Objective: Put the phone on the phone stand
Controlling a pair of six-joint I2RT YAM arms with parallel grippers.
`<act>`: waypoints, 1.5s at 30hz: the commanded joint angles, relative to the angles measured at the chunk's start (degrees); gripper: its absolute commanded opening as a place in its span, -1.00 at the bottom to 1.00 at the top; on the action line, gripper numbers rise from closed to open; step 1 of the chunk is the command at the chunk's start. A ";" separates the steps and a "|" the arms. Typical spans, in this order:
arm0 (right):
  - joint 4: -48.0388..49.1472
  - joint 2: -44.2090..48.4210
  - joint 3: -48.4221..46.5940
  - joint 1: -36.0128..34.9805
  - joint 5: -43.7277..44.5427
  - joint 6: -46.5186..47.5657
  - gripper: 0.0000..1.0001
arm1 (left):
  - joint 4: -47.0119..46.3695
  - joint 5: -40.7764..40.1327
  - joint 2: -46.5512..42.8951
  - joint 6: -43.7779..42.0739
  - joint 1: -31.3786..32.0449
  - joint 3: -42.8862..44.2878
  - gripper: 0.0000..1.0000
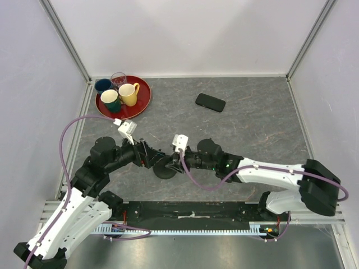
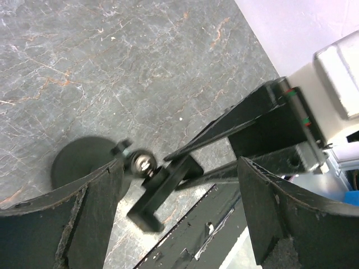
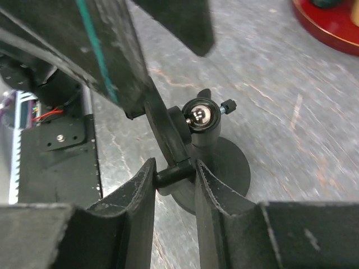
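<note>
The phone [image 1: 210, 102] lies flat on the table at the back, right of centre, far from both grippers. The phone stand [image 1: 165, 167] is near the front between the two grippers. In the right wrist view its round base [image 3: 233, 168] hangs above the table, with the ball joint [image 3: 198, 114] above it. My right gripper [image 3: 175, 171] is shut on the lower lip of the stand's bracket [image 3: 168, 131]. My left gripper [image 2: 182, 168] is open, its fingers [image 2: 84, 218] spread wide on either side of the stand's bracket [image 2: 162, 188] and ball joint [image 2: 140, 162].
A red tray [image 1: 143, 101] with several mugs and a glass stands at the back left. The black strip of the arms' mounting rail [image 1: 196, 212] runs along the near edge, close in front of the stand. Grey walls close in the table.
</note>
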State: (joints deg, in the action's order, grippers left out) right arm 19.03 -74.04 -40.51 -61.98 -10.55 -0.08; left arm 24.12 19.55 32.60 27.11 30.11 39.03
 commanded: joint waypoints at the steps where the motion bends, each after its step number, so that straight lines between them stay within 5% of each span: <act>1: -0.65 -5.58 -7.20 0.97 -16.23 7.01 -1.00 | -0.56 -1.80 -3.15 0.92 0.21 0.26 0.75; 8: -12.51 -14.90 -18.54 5.81 -18.63 12.90 -1.00 | 1.72 -2.24 -3.86 0.31 0.21 0.97 0.75; 18: -12.96 -17.98 -20.66 9.68 -19.78 11.24 -1.00 | 1.81 -4.00 -4.57 -0.13 0.21 0.70 0.74; 19: -12.88 -17.89 -20.75 9.68 -19.69 10.63 -0.84 | 1.81 -4.08 -4.39 -0.22 0.21 0.79 0.74; 22: -12.26 -17.11 -20.75 9.68 -17.14 6.24 0.14 | 1.11 -3.99 -4.56 -0.13 0.21 0.27 0.74; 25: -11.91 -14.12 -20.05 9.59 -15.05 4.12 0.77 | 0.75 -4.43 -4.74 -0.48 0.21 0.35 0.74; 27: -11.47 -11.32 -19.43 9.77 -12.49 3.16 0.96 | 1.10 -4.43 -4.04 -1.36 0.21 1.31 0.74; 35: -6.46 -6.82 -20.21 19.06 1.18 -7.03 0.96 | 0.75 -5.22 -3.77 -1.71 0.21 1.93 0.74; 39: -7.33 -12.24 -25.30 28.56 13.52 -19.85 0.96 | 0.58 -5.75 -1.23 -2.85 0.21 3.07 0.75; 45: -9.96 -27.51 -36.28 42.71 13.89 -34.54 0.96 | -2.23 -5.66 5.10 -5.05 0.21 5.44 0.76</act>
State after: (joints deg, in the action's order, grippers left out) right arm 9.89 -92.29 -69.56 -25.32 -0.84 -22.28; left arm 25.93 15.00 34.79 25.67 30.13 41.41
